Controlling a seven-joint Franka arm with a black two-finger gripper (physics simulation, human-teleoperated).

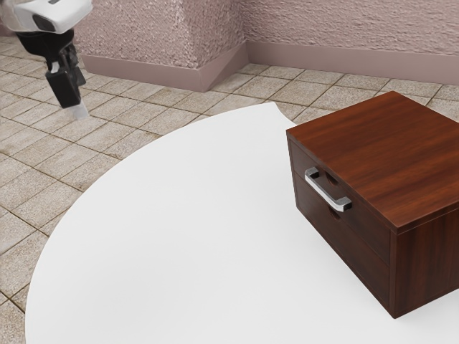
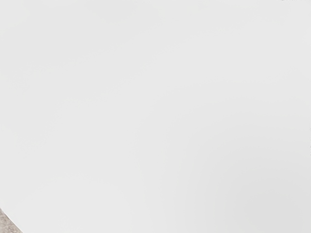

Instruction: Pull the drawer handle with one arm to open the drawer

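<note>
A dark wooden cabinet (image 1: 380,186) stands on the white round table (image 1: 186,244) at the exterior view's right. Its front faces the view's left and carries two drawer fronts, one above the other. The upper drawer (image 1: 337,197) has a silver bar handle (image 1: 328,190) and sits flush with the cabinet front. My gripper (image 1: 72,97) hangs at the upper left of the exterior view, high over the tiled floor beyond the table's edge and far from the handle. It holds nothing. Under my hand in the wrist view lies the plain white table (image 2: 155,116).
Beige floor tiles (image 1: 86,136) surround the table, and a pink rough wall with a baseboard (image 1: 179,72) runs behind. A sliver of floor (image 2: 5,225) appears past the table's rim in the wrist view. White tabletop stretches between my gripper and the cabinet.
</note>
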